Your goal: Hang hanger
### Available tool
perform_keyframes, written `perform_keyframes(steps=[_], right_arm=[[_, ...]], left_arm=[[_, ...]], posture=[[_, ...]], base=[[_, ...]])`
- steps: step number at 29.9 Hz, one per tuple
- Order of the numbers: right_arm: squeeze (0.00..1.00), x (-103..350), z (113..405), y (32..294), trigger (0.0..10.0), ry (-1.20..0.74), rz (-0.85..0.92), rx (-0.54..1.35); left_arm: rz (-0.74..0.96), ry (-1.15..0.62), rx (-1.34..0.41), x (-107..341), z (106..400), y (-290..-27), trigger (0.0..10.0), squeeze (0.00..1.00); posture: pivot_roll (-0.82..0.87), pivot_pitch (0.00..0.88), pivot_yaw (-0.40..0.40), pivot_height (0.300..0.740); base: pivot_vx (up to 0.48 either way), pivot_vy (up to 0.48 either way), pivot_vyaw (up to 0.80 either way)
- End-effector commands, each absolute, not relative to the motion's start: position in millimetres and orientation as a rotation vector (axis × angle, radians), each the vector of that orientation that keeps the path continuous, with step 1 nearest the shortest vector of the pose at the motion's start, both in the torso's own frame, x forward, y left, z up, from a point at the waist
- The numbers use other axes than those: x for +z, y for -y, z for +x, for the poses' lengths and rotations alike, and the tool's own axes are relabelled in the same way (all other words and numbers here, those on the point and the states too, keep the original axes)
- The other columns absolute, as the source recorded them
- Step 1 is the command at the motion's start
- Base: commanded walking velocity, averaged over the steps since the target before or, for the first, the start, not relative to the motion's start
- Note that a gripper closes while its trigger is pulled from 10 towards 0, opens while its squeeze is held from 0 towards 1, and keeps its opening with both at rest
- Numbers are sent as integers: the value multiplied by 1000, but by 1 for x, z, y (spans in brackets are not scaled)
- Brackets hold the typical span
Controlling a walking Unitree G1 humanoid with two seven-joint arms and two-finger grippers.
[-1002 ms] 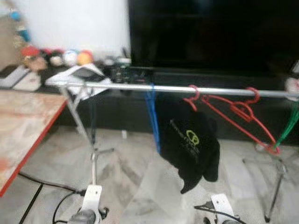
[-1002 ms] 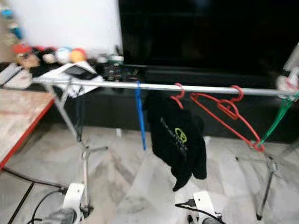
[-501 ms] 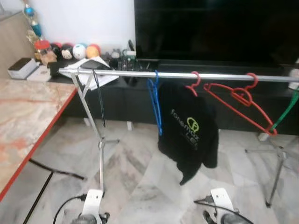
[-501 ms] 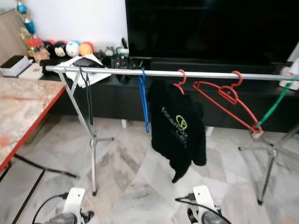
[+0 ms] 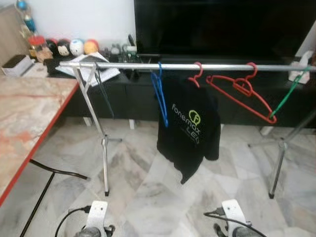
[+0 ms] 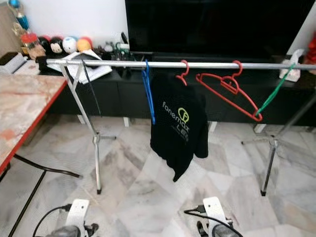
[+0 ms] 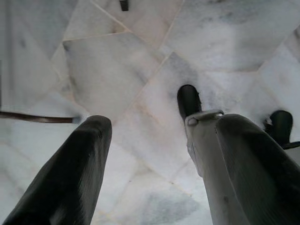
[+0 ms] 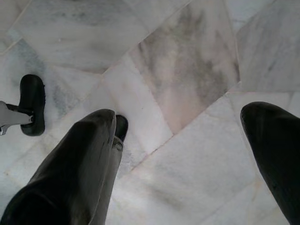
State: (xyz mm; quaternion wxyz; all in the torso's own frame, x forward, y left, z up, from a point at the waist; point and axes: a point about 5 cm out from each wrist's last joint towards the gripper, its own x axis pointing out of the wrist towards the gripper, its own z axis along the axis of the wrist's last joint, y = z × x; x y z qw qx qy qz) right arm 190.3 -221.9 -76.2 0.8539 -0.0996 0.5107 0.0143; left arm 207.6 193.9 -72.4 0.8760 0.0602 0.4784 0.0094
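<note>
A silver clothes rail [image 5: 217, 66] runs across the room in front of me. From left to right it carries a thin black hanger [image 5: 102, 94], a blue hanger [image 5: 159, 96], a red hanger bearing a black T-shirt [image 5: 190, 128] with a green logo, an empty red hanger [image 5: 242, 94] and a green hanger [image 5: 289, 94]. Both arms hang low at my sides. My left gripper [image 7: 164, 124] and my right gripper [image 8: 180, 115] are open over the marble floor, with nothing between their fingers.
A marble-topped table with a red edge [image 5: 29, 113] stands at the left. Behind the rail are a black TV console [image 5: 237, 108] and a large dark screen [image 5: 217, 24]. The rack's legs [image 5: 104, 148] [image 5: 279, 153] and the table's black metal leg are on the floor.
The whole picture has shifted and sharpened as the camera moved; the rail's right leg has moved further in from the right edge. Hangers and T-shirt stay where they were on the rail.
</note>
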Motion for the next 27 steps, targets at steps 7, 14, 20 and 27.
perform_keyframes(steps=[7, 14, 20, 27], right_arm=[[0, -76, 189, 224, 10000, -1080, -212, 27], [0, -75, 191, 224, 10000, -1076, -211, 25], [0, -75, 192, 224, 10000, -1074, -211, 26], [0, -74, 192, 225, 10000, -1073, -213, 25]], left_arm=[[120, -1023, 16, -76, 202, -193, 10000, 0], [121, -1019, 15, -75, 204, -192, 10000, 0], [120, -1017, 16, -74, 204, -192, 10000, 0], [120, -1017, 17, -74, 205, -192, 10000, 0]], posture=[[-45, 0, -9, 740], [-44, 0, -10, 740], [-44, 0, -10, 740], [-44, 0, -9, 740]], base=[[-268, 0, 0], [-266, 0, 0], [-266, 0, 0], [-228, 0, 0]])
